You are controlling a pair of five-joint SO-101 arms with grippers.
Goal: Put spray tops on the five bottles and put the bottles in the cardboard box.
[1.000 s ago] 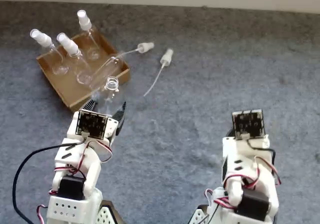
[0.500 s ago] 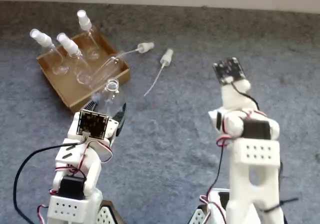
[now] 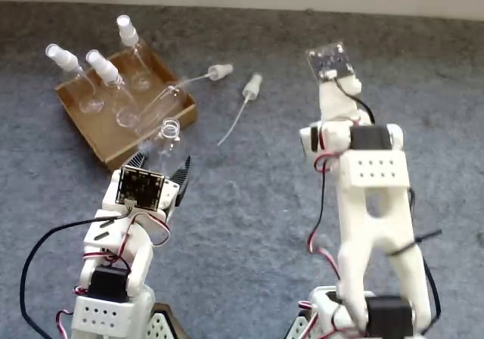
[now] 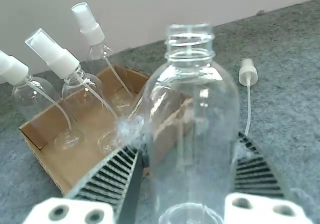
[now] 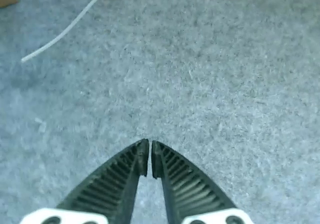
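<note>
Step in hand: capping the fifth bottle. The left gripper clamps the open-necked bottle upright, just beside the cardboard box. The right gripper has its jaws pressed together on nothing and hangs over the grey carpet near the loose spray top (white cap, thin dip tube, lying flat). Next, probably: open, pinch the cap, thread the tube into the neck. The bottle is clear, rounded and slick, with a threaded neck. The tube looks floppy, the carpet nappy.
</note>
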